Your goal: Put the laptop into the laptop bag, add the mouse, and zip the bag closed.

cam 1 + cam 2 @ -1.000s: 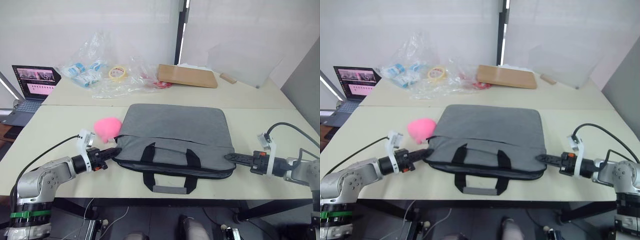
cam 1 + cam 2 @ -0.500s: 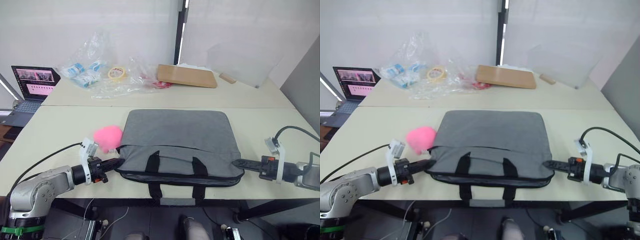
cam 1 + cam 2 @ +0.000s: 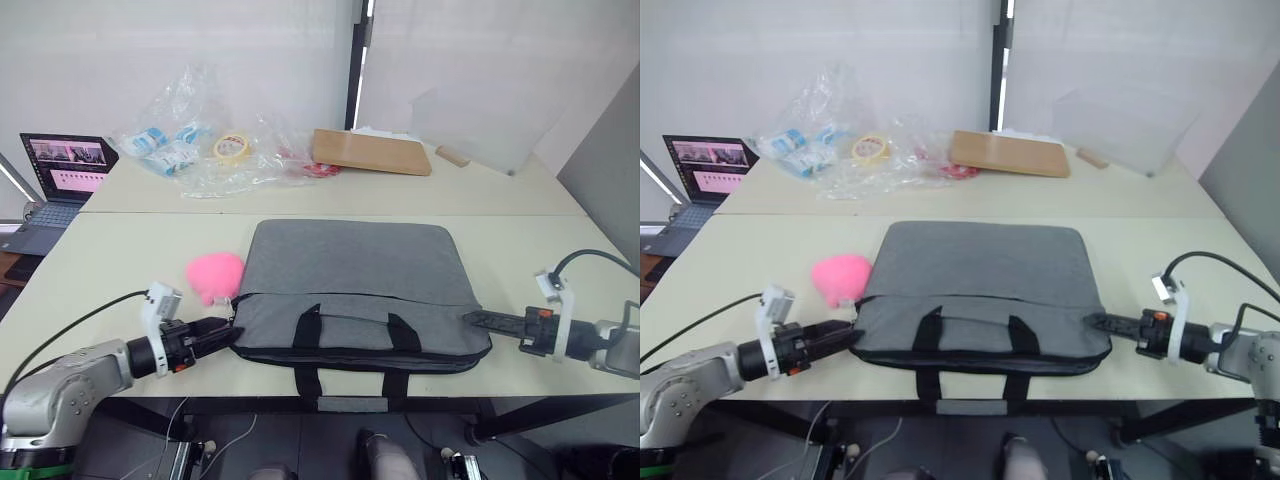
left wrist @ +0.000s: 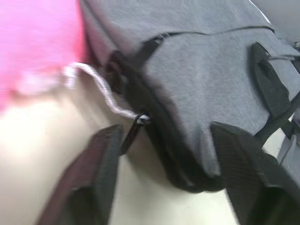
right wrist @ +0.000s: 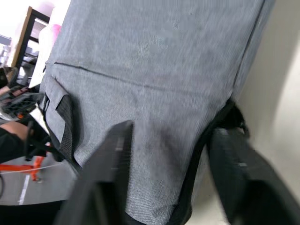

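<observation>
1. The laptop bag (image 3: 355, 290) lies flat at centre frame, its handles hanging over the table's (image 3: 120, 250) near edge.
2. Our left gripper (image 4: 164, 176), fingers apart, sits at the bag's lower-left corner beside the zipper pull (image 4: 136, 123); our right gripper (image 5: 171, 176), also spread, brackets the lower-right corner, apparently steadying it.
3. We cannot tell what is inside the bag.

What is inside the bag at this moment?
Cannot be seen: the grey bag lies flat and its fabric covers whatever it holds. A pink fluffy ball sits beside it.
</observation>
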Available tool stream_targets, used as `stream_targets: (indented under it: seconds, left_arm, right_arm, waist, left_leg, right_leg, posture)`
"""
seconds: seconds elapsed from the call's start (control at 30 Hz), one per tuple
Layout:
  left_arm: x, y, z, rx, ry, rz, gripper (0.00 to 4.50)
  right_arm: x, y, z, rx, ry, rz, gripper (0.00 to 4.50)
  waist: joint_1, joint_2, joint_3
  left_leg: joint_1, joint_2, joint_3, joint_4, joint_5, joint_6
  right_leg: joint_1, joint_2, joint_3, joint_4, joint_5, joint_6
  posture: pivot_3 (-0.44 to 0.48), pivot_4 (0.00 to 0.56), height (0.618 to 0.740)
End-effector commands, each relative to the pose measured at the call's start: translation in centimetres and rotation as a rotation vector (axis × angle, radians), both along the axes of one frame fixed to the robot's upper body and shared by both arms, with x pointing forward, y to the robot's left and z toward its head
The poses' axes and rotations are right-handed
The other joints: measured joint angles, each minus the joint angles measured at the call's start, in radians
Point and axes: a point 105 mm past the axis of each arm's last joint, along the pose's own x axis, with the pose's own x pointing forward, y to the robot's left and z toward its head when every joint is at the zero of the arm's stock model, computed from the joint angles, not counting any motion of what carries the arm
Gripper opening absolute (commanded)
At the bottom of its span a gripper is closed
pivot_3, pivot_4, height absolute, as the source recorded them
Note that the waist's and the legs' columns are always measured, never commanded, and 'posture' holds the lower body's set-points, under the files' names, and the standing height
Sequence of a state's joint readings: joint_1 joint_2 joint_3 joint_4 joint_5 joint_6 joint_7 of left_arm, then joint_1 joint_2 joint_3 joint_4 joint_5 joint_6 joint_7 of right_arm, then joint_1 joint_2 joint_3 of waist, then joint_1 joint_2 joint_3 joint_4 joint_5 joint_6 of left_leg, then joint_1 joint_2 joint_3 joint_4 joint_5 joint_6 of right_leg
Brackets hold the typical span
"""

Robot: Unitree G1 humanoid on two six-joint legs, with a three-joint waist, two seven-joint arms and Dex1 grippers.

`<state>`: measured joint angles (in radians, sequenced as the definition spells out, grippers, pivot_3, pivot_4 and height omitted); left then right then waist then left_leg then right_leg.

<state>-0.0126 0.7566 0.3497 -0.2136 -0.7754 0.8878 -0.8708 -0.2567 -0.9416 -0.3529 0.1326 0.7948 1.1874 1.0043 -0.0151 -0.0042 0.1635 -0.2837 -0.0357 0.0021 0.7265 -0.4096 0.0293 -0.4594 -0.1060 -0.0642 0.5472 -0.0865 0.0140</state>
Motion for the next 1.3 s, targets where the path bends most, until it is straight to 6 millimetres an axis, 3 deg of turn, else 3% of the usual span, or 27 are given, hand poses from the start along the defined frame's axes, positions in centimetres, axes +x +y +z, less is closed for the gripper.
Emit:
stream_targets:
  seconds: [0.03,0.07,0.1,0.2,0.3,0.33,0.43,0.63,0.67,0.8,1.0,1.07,1.17,1.3]
  left_arm:
    - [-0.3,2.6,2.1,0.022,-0.067,0.048,4.50]
    - [-0.3,3.6,2.6,0.034,-0.080,0.070,4.50]
    - [-0.3,4.5,3.3,0.048,-0.095,0.090,4.50]
    - [0.4,6.3,5.5,0.088,-0.203,0.139,4.50]
    - [1.5,8.7,7.6,0.203,-0.358,0.192,4.50]
    - [1.8,9.3,8.0,0.246,-0.400,0.204,4.50]
    - [2.5,11.2,8.1,0.357,-0.475,0.222,4.50]
    - [3.2,13.2,7.1,0.435,-0.475,0.221,4.50]
    - [3.4,13.5,7.0,0.437,-0.461,0.228,4.50]
    - [3.9,14.8,6.5,0.431,-0.437,0.280,4.50]
    - [3.7,14.1,6.3,0.378,-0.423,0.252,4.50]
    - [3.9,13.3,6.5,0.352,-0.422,0.221,4.50]
    - [4.2,12.7,6.7,0.333,-0.419,0.190,4.50]
    - [5.3,9.7,7.4,0.309,-0.413,0.077,4.50]
  right_arm:
    - [0.6,-2.3,2.2,-0.107,-0.113,-0.021,4.04]
    - [0.8,-2.9,2.6,-0.164,-0.140,-0.009,4.42]
    - [0.9,-3.3,3.1,-0.224,-0.171,0.011,4.47]
    - [1.7,-4.0,4.3,-0.362,-0.264,0.067,4.47]
    - [3.1,-5.2,5.6,-0.641,-0.472,0.149,4.47]
    - [3.4,-5.2,6.0,-0.654,-0.518,0.176,4.47]
    - [4.5,-5.0,7.3,-0.694,-0.667,0.235,4.47]
    - [6.0,-4.1,8.8,-0.704,-0.790,0.293,4.47]
    - [6.1,-3.2,9.1,-0.671,-0.802,0.323,4.47]
    - [5.4,3.3,11.2,-0.447,-0.876,0.521,4.47]
    - [1.8,10.8,13.3,-0.189,-0.897,0.749,4.47]
    - [0.9,13.5,13.2,-0.148,-0.914,0.822,4.47]
    - [0.6,15.2,12.8,-0.126,-0.919,0.851,4.47]
    - [2.4,18.0,10.5,-0.151,-0.911,0.823,4.47]
  waist:
    - [-0.001,0.000,0.000]
    - [-0.001,0.000,0.000]
    - [-0.001,0.000,0.000]
    - [-0.003,0.000,0.000]
    - [-0.004,0.001,0.000]
    - [-0.005,0.001,0.001]
    - [-0.010,0.001,0.001]
    - [-0.035,0.001,0.001]
    - [-0.037,0.002,0.001]
    - [-0.045,0.002,0.001]
    - [-0.037,0.002,0.001]
    - [-0.033,0.002,0.001]
    - [-0.024,0.002,0.001]
    - [-0.019,0.000,0.001]
  left_leg:
    - [0.000,0.000,0.000,-0.001,0.000,0.000]
    - [0.000,0.000,0.001,-0.001,0.000,0.000]
    - [0.000,0.000,0.001,-0.001,0.000,0.000]
    - [0.001,0.000,0.001,-0.001,0.000,0.000]
    - [0.001,0.000,0.001,-0.001,0.000,-0.001]
    - [0.002,0.000,0.002,-0.001,0.000,-0.001]
    - [0.003,0.000,0.002,-0.005,0.001,-0.002]
    - [0.007,0.001,0.003,-0.012,0.003,-0.005]
    - [0.007,0.002,0.003,-0.012,0.003,-0.005]
    - [0.007,0.003,0.002,-0.011,0.003,-0.005]
    - [0.004,0.003,0.000,-0.009,0.003,-0.005]
    - [0.000,0.002,0.000,-0.007,0.003,-0.005]
    - [-0.002,0.002,-0.001,-0.004,0.003,-0.005]
    - [-0.003,0.000,-0.001,0.000,0.003,-0.005]
  right_leg:
    - [0.000,0.000,0.000,0.000,0.000,0.000]
    - [0.000,0.000,0.000,0.000,0.000,0.000]
    - [0.000,0.000,0.000,0.000,0.000,0.000]
    - [0.000,0.000,0.000,0.001,-0.001,0.000]
    - [0.000,0.000,0.000,0.001,-0.001,0.000]
    - [0.000,0.000,0.000,0.001,-0.001,0.000]
    - [0.000,0.000,-0.001,-0.001,-0.001,0.000]
    - [0.000,0.000,-0.004,-0.003,-0.002,-0.003]
    - [0.000,0.001,-0.005,-0.003,-0.002,-0.003]
    - [0.000,0.001,-0.005,-0.002,-0.002,-0.004]
    - [-0.008,0.000,-0.006,0.000,-0.002,-0.004]
    - [-0.012,0.000,-0.007,0.001,-0.002,-0.004]
    - [-0.013,0.000,-0.007,0.003,-0.002,-0.004]
    - [-0.013,-0.002,-0.007,0.006,-0.002,-0.004]
  posture:
    - [0.000,0.150,0.740]
    - [0.000,0.150,0.740]
    - [0.000,0.150,0.740]
    - [0.000,0.150,0.740]
    - [0.000,0.150,0.740]
    - [0.000,0.150,0.740]
    - [0.000,0.150,0.740]
    - [0.000,0.150,0.740]
    - [0.000,0.150,0.740]
    - [0.000,0.150,0.740]
    - [0.000,0.150,0.740]
    - [0.000,0.150,0.740]
    - [0.000,0.150,0.740]
    - [0.000,0.150,0.740]
